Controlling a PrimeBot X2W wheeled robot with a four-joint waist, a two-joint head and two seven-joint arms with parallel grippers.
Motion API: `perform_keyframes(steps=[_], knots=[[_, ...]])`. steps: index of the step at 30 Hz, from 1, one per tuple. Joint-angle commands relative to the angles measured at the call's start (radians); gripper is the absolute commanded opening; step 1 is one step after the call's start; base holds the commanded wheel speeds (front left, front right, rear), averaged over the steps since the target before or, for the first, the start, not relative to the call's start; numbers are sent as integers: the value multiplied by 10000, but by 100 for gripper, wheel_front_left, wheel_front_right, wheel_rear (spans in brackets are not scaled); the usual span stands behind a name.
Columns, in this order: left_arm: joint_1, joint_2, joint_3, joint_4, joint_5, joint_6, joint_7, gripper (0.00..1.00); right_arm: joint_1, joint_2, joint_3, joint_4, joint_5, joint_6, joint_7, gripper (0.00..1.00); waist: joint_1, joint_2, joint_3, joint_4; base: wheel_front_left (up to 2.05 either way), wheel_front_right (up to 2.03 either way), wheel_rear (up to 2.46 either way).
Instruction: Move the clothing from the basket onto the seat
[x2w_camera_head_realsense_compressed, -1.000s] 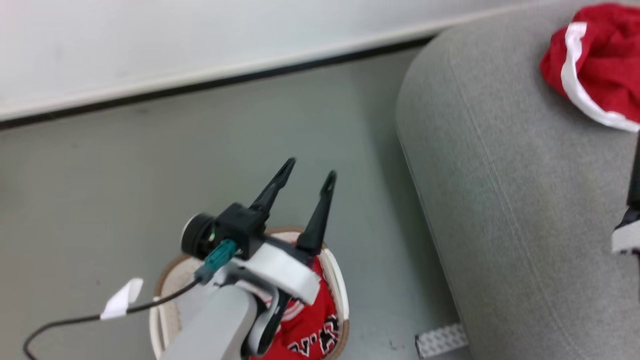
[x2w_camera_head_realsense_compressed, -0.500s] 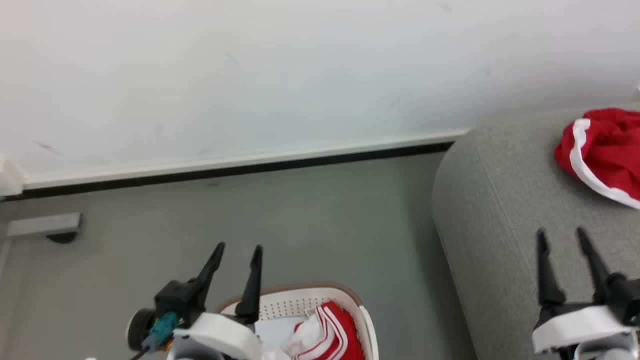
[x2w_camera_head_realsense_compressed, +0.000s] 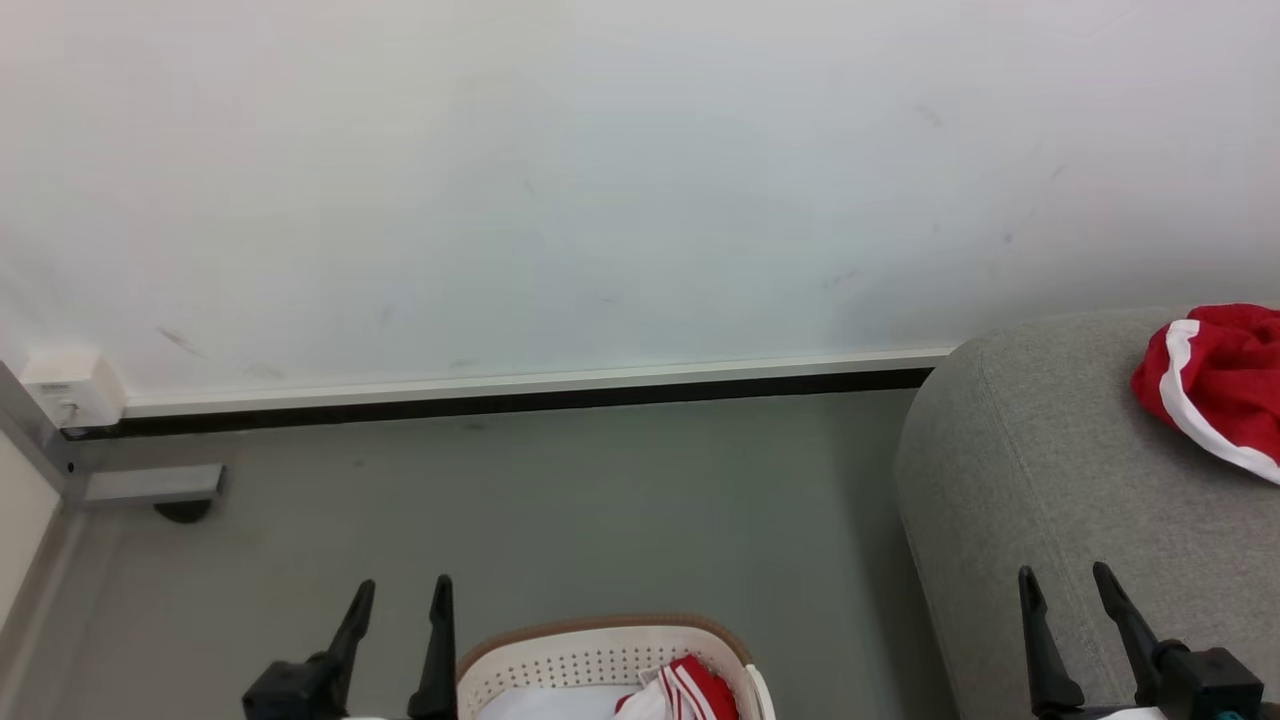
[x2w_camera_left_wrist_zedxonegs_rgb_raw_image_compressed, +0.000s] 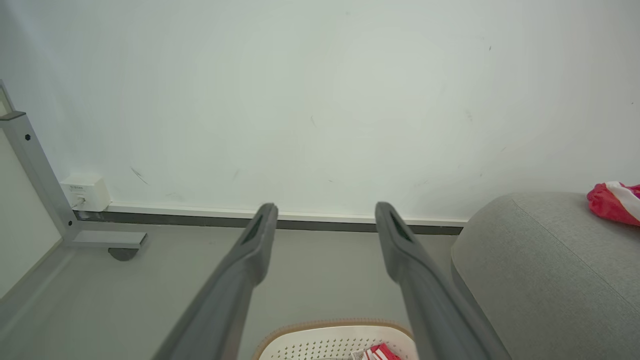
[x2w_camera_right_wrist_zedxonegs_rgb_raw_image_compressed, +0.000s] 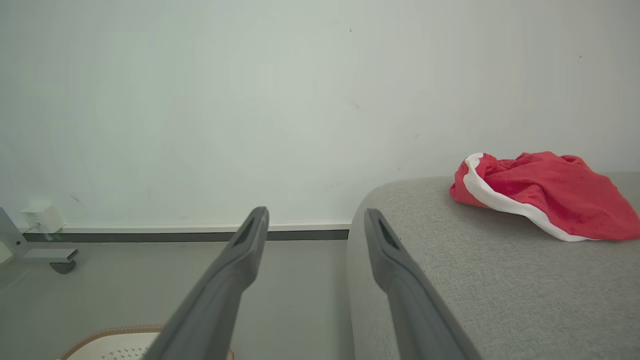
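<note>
**My two grippers hang empty by laundry basket and seat**

My left gripper and my right gripper both have their fingers parted with nothing between them, pointing toward the white wall. The basket sits on the grey floor just right of my left gripper, with red, white-striped clothing inside. My right gripper is at the edge of the grey seat. Ahead of it and to its right, a red garment with white trim lies crumpled on the seat, well apart from my fingers.
</note>
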Motion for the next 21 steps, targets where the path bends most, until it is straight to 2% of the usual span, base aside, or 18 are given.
perform_keyframes(steps=[1,13,21], knots=[[179,-17,146,-48,141,-53,-7,100,177,35,53,42,-33,-23,9,100,2,0,-31,8,0,0,0],[328,-334,604,-26,625,-434,-6,100,63,89,177,-14,-67,-22,8,100,2,0,14,-40,0,0,0],[-272,-463,356,433,838,-775,-6,100,-249,86,139,-315,0,-23,9,100,2,0,704,-292,0,0,0]])
